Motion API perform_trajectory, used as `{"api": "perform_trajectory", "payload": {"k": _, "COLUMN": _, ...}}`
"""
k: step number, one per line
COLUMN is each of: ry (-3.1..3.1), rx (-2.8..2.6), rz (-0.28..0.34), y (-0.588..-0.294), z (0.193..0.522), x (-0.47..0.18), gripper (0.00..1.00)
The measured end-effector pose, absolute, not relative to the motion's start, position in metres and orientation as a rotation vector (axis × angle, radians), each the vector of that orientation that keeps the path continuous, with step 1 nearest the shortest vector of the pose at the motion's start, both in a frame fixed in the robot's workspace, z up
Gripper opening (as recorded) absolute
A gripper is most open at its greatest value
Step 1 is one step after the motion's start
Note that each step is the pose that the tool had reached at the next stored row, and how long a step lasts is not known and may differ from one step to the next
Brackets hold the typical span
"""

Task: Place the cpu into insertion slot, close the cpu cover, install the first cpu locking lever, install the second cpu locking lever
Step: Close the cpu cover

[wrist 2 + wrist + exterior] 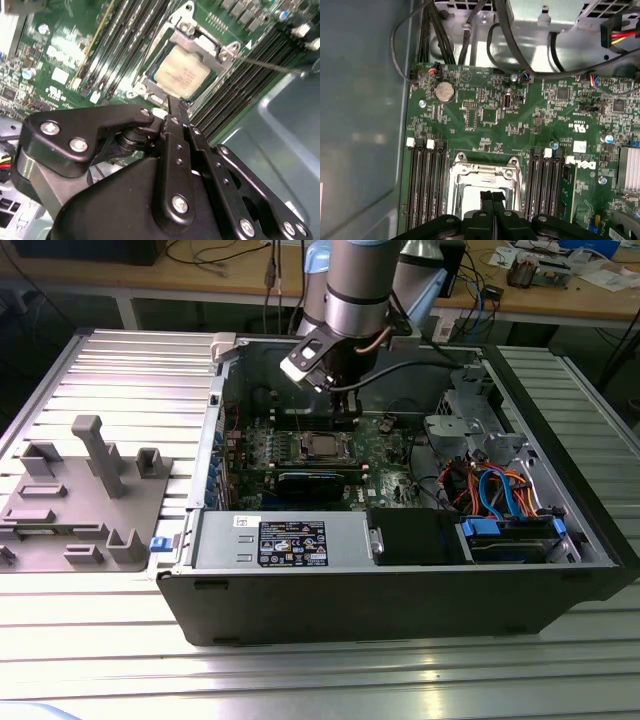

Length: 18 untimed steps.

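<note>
Claw (176, 107), fingers together on nothing, just above the socket (322, 447) in the open computer case (400, 610). The chip (182, 75) sits in the socket under the lowered metal frame (197, 44). It is judged light, stiff and fragile underneath, so best held by its edges. The second wrist view shows the chip's pale top and a thin lever (270, 65) jutting sideways; in the first wrist view the fingertips (486, 197) cover the chip

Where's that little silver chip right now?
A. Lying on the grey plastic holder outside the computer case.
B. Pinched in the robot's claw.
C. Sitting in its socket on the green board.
C: in the second wrist view the cpu shows through the square window of the cpu cover on the motherboard, while the gripper near it is shut.
</note>
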State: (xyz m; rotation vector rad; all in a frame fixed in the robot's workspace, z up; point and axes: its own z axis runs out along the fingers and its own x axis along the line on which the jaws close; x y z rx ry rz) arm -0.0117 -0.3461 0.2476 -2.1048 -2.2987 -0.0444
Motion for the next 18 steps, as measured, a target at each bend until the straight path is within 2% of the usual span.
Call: {"api": "perform_trajectory", "payload": {"k": 18, "ry": -2.266, "rx": -2.129, "rz": -0.033, "y": -0.346, "z": 0.225, "x": -0.039, "gripper": 0.11}}
